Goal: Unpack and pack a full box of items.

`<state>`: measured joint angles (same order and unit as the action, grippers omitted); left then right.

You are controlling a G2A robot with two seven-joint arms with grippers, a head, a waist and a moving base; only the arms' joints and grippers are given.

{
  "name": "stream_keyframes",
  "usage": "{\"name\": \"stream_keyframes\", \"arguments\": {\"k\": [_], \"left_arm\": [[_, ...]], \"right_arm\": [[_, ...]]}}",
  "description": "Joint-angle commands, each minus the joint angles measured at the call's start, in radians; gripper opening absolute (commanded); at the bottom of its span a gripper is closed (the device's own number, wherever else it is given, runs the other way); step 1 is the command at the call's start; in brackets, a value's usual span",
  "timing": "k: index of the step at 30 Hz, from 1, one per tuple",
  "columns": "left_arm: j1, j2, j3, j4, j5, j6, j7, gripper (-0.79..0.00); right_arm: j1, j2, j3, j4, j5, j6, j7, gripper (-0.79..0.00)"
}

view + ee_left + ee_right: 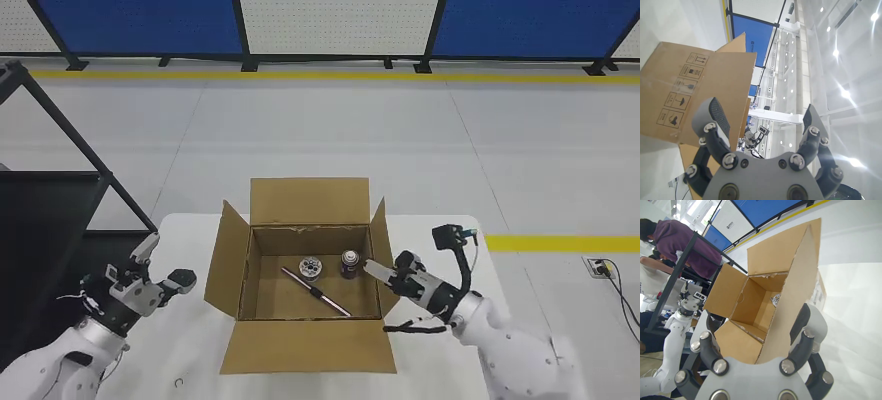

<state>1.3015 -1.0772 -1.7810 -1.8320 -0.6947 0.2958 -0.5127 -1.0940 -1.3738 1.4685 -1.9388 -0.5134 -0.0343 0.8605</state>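
arms wht [512,352] | wrist plates gry [761,176] | jaws blk, silver screws [730,159], ribbed pads [719,113]

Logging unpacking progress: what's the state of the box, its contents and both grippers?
Box: open, four flaps out.
Dark bottle: inside, appears upright.
Thin rod: lying flat on the box floor.
Round metal piece: on the box floor.
Left gripper: jaws open, empty.
Right gripper: jaws open around the box's side flap, not closed.

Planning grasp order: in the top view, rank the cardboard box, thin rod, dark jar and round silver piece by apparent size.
1. cardboard box
2. thin rod
3. dark jar and round silver piece look about alike, so unranked.
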Motion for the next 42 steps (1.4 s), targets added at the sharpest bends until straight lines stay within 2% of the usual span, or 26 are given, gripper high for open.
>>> {"name": "stream_keyframes", "arguments": {"k": [1,8,16,29,42], "left_arm": [[-0.013,0.0,0.024,0.004,0.011,0.002,-0.007,0.0],[-0.086,-0.003,0.113,0.043,0.018,0.029,0.013,0.0],[-0.174,-0.011,0.234,0.086,0.036,0.079,0.029,0.0],[-0.174,-0.012,0.244,0.084,0.039,0.076,0.031,0.0],[-0.244,-0.025,0.375,0.084,0.113,0.176,0.156,0.0]], "right_arm": [[-0.008,0.001,-0.006,0.002,0.042,-0.028,-0.015,0.0],[-0.006,-0.003,-0.061,0.076,0.139,-0.051,-0.106,0.0],[0.068,-0.011,-0.152,0.156,0.124,0.105,-0.128,0.0],[0.075,-0.014,-0.176,0.18,0.152,0.104,-0.132,0.0],[0.2,-0.028,-0.3,0.312,0.145,0.14,-0.148,0.0]]}}
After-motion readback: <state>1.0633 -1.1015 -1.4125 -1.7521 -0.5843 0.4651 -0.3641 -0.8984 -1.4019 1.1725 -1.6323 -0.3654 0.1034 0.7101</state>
